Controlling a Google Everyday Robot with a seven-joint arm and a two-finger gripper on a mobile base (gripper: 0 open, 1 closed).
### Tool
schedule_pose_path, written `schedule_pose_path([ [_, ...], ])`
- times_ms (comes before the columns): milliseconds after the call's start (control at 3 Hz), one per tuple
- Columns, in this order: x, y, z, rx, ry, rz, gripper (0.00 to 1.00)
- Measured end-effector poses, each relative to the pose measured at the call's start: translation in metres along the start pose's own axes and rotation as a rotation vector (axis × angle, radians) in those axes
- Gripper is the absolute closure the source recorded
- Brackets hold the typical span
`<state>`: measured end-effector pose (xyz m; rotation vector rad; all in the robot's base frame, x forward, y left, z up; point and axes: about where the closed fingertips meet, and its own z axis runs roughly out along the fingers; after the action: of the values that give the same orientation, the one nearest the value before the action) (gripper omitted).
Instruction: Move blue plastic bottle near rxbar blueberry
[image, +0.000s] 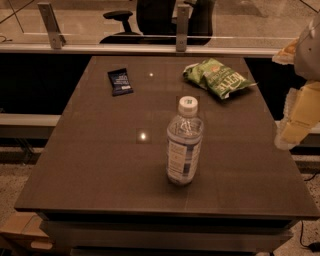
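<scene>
A dark brown square table (95, 165) seen from above its near edge, in dim warm light. The blue plastic bottle (184, 142) stands upright slightly right of the table's middle, toward the near side; it is clear with a bluish tint, a white screw cap and a white-and-blue label. The rxbar blueberry (120, 81), a small flat dark blue wrapper with white lettering, lies at the far left of the tabletop, well apart from the bottle. A crinkled green chip bag (218, 79) lies at the far right. The robot's gripper (295, 125), a pale yellowish shape, hangs at the right edge of the scene, beyond the table's right side and touching nothing; it is spread fully open. Beyond the far edge, a glass partition (100, 25) with a black office chair (152, 17) behind it.
</scene>
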<state>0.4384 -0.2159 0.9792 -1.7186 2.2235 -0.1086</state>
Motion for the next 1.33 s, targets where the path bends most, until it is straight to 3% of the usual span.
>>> schedule_pose_path([
  [667, 0.002, 0.006, -0.006, -0.002, -0.027, 0.008, 0.00],
  [1000, 0.008, 0.020, -0.012, -0.001, -0.099, 0.022, 0.00],
  [1333, 0.017, 0.039, -0.013, 0.011, -0.229, 0.056, 0.00],
])
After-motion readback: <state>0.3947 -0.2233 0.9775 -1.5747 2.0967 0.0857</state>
